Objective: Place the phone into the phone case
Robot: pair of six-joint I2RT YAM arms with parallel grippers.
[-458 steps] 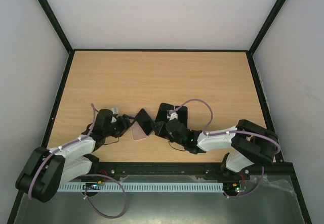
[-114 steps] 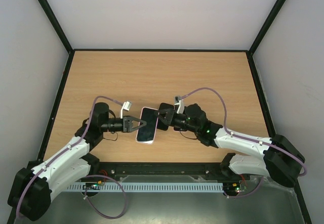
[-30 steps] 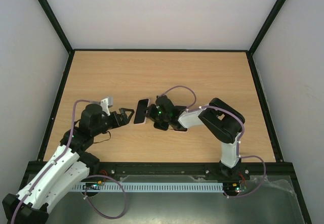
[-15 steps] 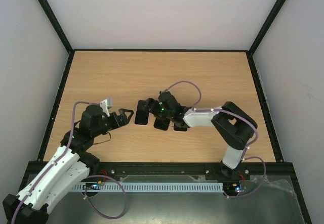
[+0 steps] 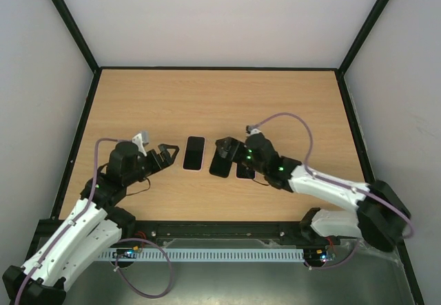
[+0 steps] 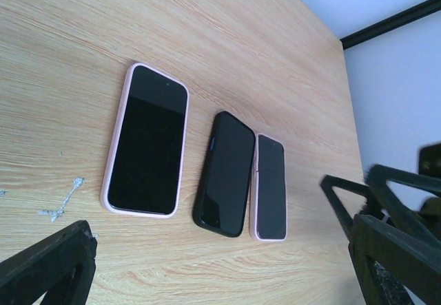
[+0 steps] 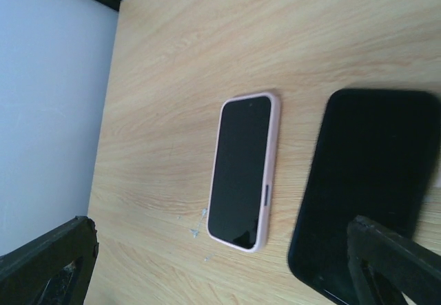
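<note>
The phone (image 5: 195, 153) lies flat and screen up on the wooden table, inside the pink phone case, whose rim (image 6: 115, 149) shows all round the dark screen. In the right wrist view the cased phone (image 7: 242, 171) rests free, touched by nothing. My left gripper (image 5: 170, 155) stands open just left of it, and its fingers (image 6: 48, 270) frame the lower edge of the left wrist view. Just to the phone's right, my right gripper (image 5: 227, 149) is open and empty above a black handset (image 5: 220, 164).
A black handset or case (image 6: 225, 174) lies beside the cased phone, and a narrower pink-edged one (image 6: 270, 186) lies against its far side. Small white specks (image 7: 200, 230) mark the wood near the phone's lower end. Black frame rails edge the table (image 5: 220, 105).
My right gripper has opened and let go of the cased phone, which went from tilted to flat on the table. The right arm drew back to the right. The left arm rose.
</note>
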